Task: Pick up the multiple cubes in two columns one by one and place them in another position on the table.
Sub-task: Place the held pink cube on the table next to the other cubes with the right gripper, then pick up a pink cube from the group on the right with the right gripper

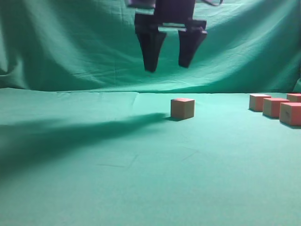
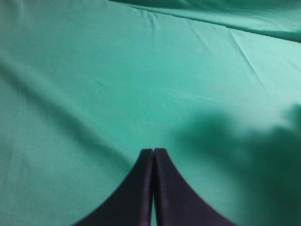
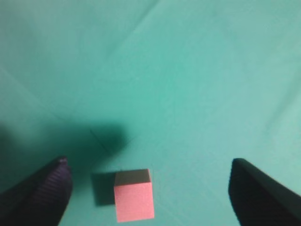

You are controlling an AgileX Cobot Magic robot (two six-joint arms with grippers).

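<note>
Right pincer hangs high above my desk in the exterior view, its two dark fingers spread apart and gripping nothing. Below it and slightly to the right, a single cube sits alone on the green cloth, tan on the sides facing me and pinkish on top. Far over at the right edge I can see a cluster of cubes, four of them as far as I can count, close together and partly cut off by the frame. A long shadow lies across the left half of the desk.

From the left wrist view, I see the left pincer clenched, fingertips pressed together with nothing between them, over bare green cloth with some creases.

From the right wrist view, the fingers stand wide apart at the bottom corners, released. The lone cube rests on the desk between them, nearer the left-hand finger, touching neither.
</note>
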